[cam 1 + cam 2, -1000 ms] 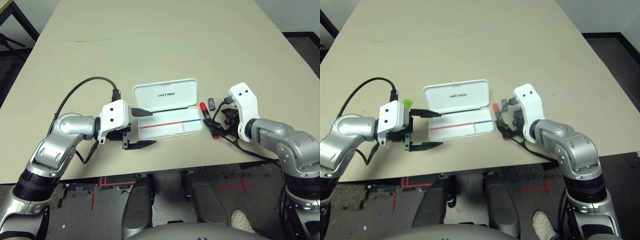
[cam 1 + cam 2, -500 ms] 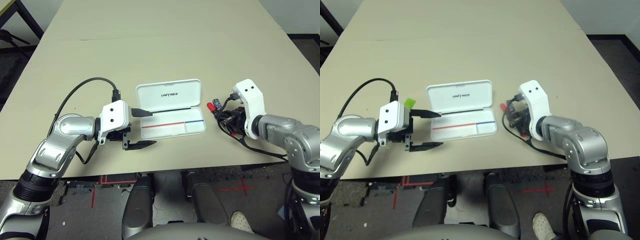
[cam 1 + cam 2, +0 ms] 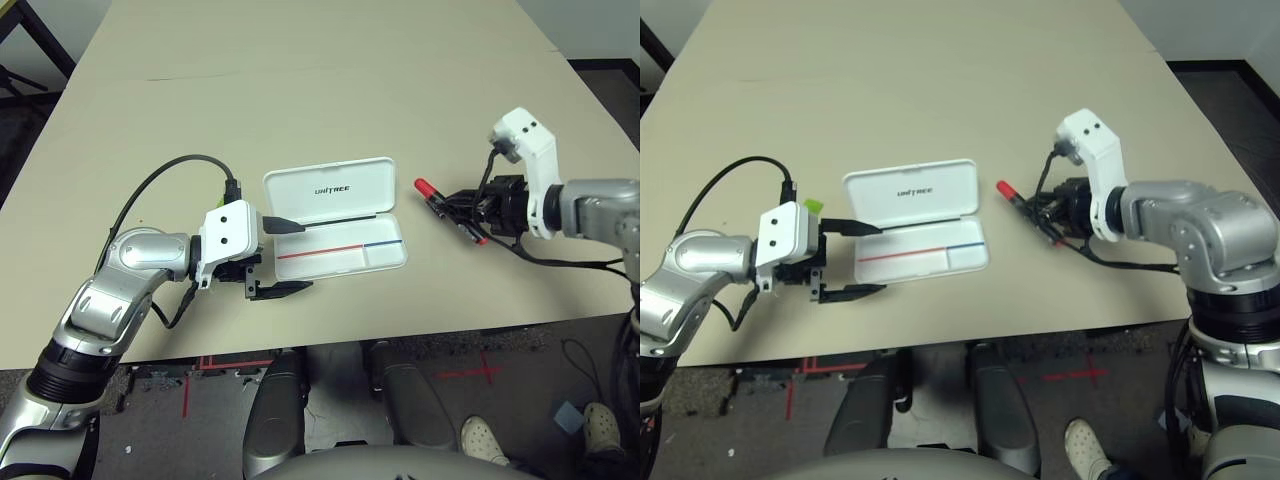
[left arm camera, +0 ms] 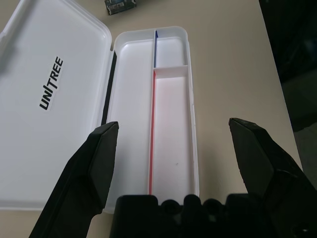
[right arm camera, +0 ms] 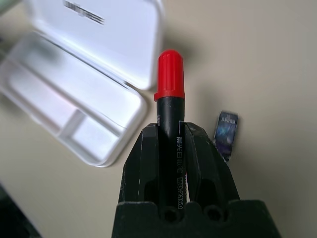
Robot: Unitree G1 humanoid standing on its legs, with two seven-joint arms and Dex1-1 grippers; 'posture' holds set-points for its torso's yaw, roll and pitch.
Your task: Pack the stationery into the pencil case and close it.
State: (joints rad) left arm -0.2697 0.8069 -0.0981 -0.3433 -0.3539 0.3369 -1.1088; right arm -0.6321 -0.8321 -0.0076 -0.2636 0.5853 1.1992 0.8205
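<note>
The beige table (image 3: 330, 120) stands on a dark floor with red tape; near its robot-side edge lies the white UNITREE pencil case (image 3: 338, 250), open and bare inside, red and blue lines along its divider; the left gripper's (image 3: 280, 259) fingers are apart at its left end; the right gripper's (image 5: 171, 148) clamp the red-capped black marker (image 5: 171, 109); the small dark eraser (image 5: 226, 133) lies near.
</note>
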